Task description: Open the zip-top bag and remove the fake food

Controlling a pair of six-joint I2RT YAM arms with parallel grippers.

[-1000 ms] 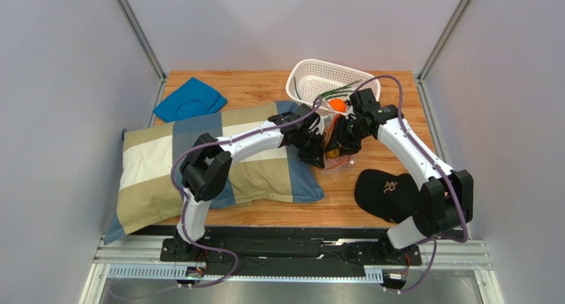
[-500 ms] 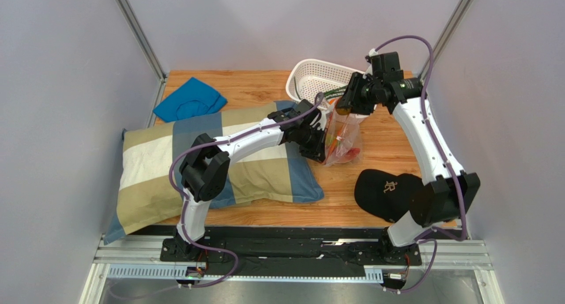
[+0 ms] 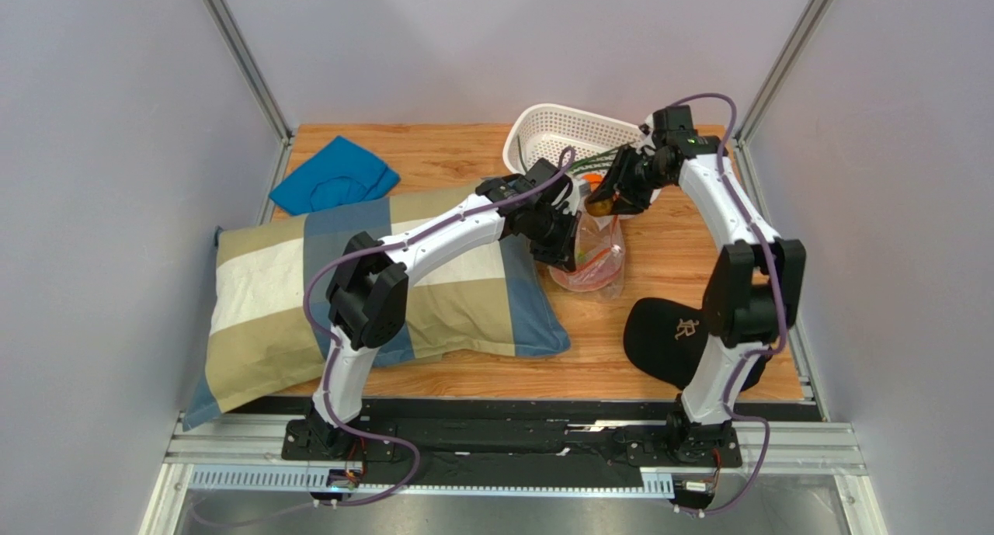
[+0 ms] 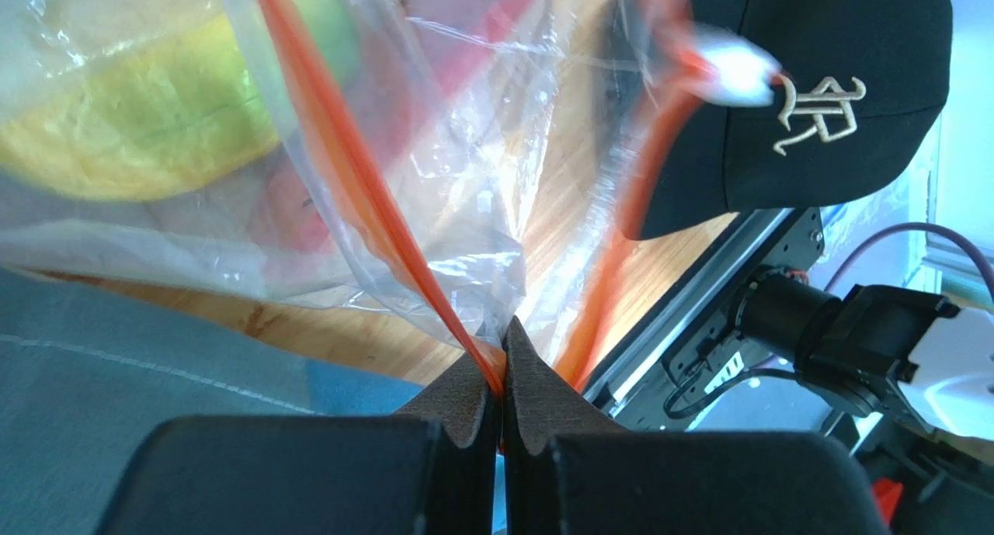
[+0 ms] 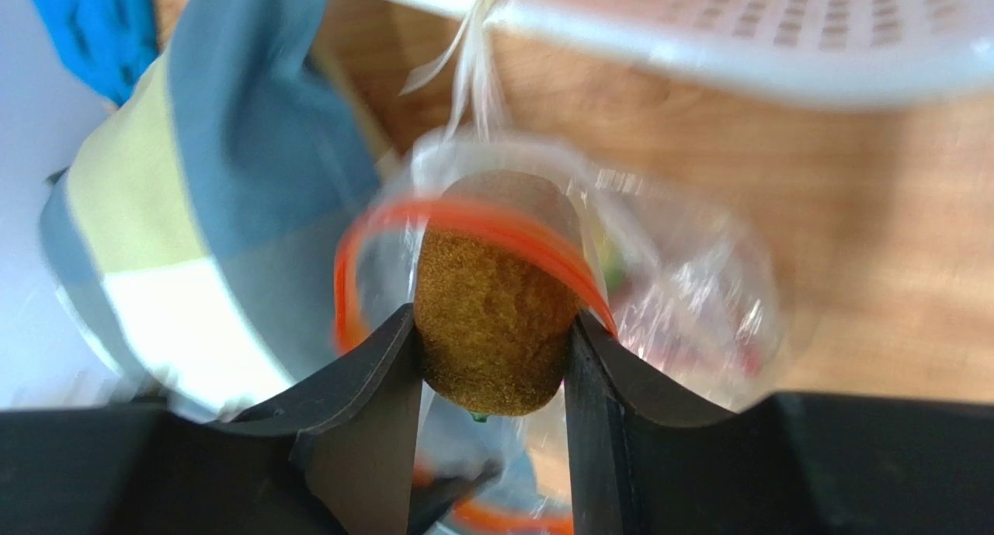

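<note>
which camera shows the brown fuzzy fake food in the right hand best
Right wrist view: the brown fuzzy piece fills the centre, gripped by the right hand. The top view shows only a tiny blob; the left wrist view misses it.

We find the zip-top bag hemmed in: the pillow lies just beside its left side, where the left gripper pinches the rim; the white basket stands near its far side; the black cap lies near its front. Over its mouth the right gripper, clamped on a brown piece of fake food, blocks the way down. Bare table right of the bag gives us room.
</note>
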